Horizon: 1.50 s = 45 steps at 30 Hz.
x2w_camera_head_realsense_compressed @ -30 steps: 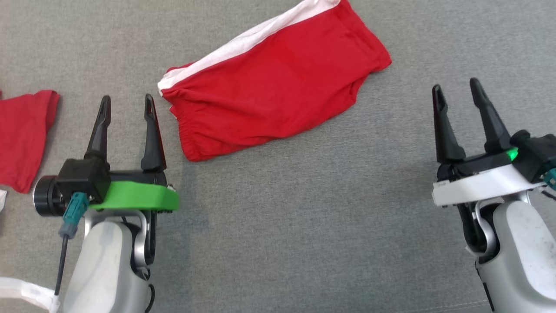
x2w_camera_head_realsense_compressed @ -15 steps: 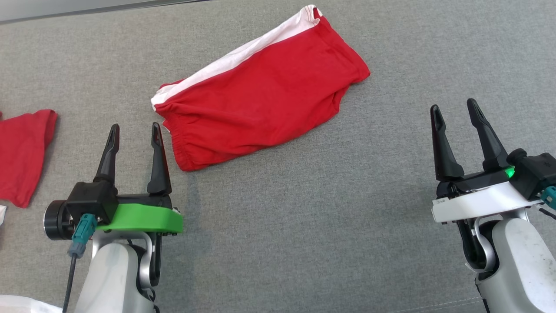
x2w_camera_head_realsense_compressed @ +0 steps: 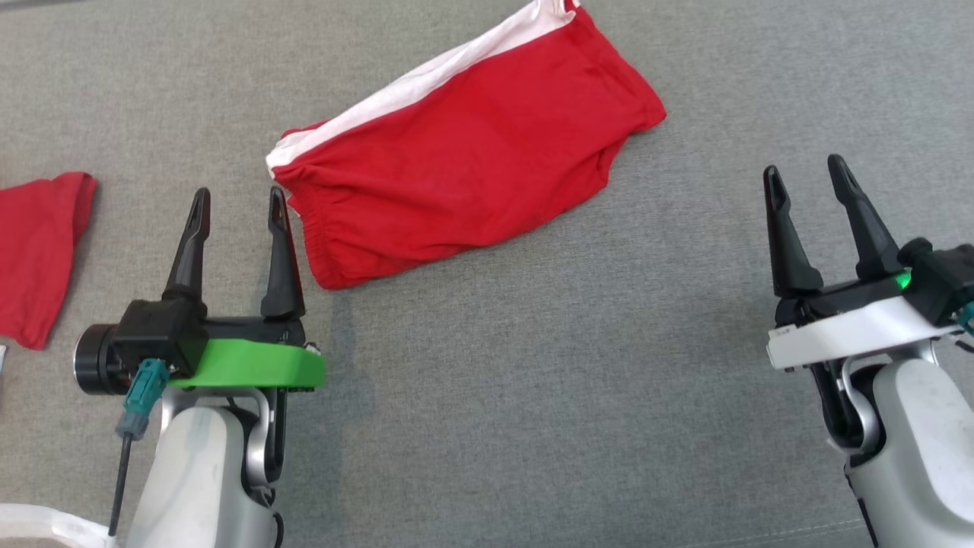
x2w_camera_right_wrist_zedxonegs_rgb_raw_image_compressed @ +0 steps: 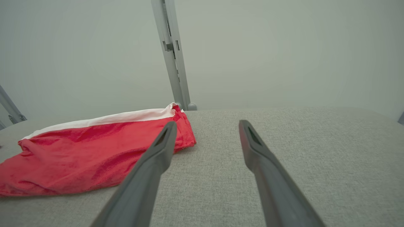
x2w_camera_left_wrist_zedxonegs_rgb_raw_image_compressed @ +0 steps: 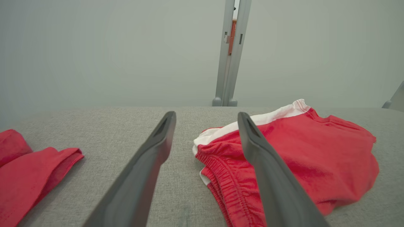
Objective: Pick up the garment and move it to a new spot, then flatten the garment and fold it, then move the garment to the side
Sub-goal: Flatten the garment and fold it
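Note:
The garment (x2w_camera_head_realsense_compressed: 472, 167), red shorts with a white side stripe, lies folded on the grey cloth surface at the top middle of the head view. Its elastic waistband faces my left gripper (x2w_camera_head_realsense_compressed: 240, 199), which hovers open just left of that waistband corner, holding nothing. In the left wrist view the garment (x2w_camera_left_wrist_zedxonegs_rgb_raw_image_compressed: 303, 154) lies ahead and to the right, partly behind the right finger (x2w_camera_left_wrist_zedxonegs_rgb_raw_image_compressed: 265, 170). My right gripper (x2w_camera_head_realsense_compressed: 805, 169) stands open and empty, well to the right of the garment. The right wrist view has the garment (x2w_camera_right_wrist_zedxonegs_rgb_raw_image_compressed: 88, 151) off to the left of the fingers.
A second red cloth (x2w_camera_head_realsense_compressed: 38, 251) lies at the left edge of the grey surface (x2w_camera_head_realsense_compressed: 533, 380); in the left wrist view it is the cloth (x2w_camera_left_wrist_zedxonegs_rgb_raw_image_compressed: 28, 176) at lower left. A grey upright post (x2w_camera_left_wrist_zedxonegs_rgb_raw_image_compressed: 229, 53) stands beyond the surface's far edge.
The whole head picture has shifted up and down between frames, so the camera has moved. Both grippers stay open and the garment lies as before.

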Motion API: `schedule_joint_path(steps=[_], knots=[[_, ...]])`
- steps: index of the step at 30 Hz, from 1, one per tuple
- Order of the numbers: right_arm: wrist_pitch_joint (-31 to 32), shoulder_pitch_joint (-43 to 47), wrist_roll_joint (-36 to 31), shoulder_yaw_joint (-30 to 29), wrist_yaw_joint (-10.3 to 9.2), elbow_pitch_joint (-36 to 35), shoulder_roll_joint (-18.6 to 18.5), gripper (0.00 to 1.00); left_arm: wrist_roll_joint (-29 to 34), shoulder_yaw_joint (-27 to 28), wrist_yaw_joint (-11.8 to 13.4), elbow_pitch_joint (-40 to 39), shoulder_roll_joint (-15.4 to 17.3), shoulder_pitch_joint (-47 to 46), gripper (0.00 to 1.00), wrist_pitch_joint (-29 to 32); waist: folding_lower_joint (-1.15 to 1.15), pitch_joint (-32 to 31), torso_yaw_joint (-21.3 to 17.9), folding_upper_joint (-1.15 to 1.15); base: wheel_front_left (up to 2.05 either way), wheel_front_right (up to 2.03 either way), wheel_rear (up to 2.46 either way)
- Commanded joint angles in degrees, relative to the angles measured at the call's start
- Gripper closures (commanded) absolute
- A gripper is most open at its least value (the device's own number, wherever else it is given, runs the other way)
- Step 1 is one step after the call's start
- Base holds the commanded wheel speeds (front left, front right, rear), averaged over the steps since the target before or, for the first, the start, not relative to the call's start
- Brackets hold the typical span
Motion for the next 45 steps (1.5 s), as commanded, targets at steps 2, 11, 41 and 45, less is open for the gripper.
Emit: schedule_joint_path(steps=[2, 11, 41, 45], knots=[[-0.14, -2.42, 0.96, 0.54, -0.08, 1.63, -1.09, 0.00, 0.88, -0.19, -0.19, -0.65, -0.12, -1.53, 0.00, -0.19, 0.00, 2.09, 1.43, 0.00, 0.00, 0.00, 0.00], [-0.01, -13.08, 3.01, 4.58, -0.08, 11.02, -4.60, 0.00, 1.23, -2.42, -1.02, -2.28, -1.16, -5.94, 0.00, -0.19, 0.00, 7.58, 6.64, 0.00, 0.00, 0.00, 0.00], [-0.13, -13.24, 15.68, 11.08, -0.08, 25.45, -5.20, 1.00, 1.23, -4.57, -1.41, 0.49, -1.67, -2.51, 0.00, -0.19, 0.00, 1.14, 6.11, 0.00, 0.00, 0.00, 0.00], [-0.16, -3.72, 14.20, 4.08, -0.08, 18.52, -3.19, 1.00, 1.06, -4.04, -1.50, 0.83, -1.65, -0.71, 0.00, -0.19, 0.00, -1.01, 5.21, 0.00, 0.00, 0.00, 0.00]])
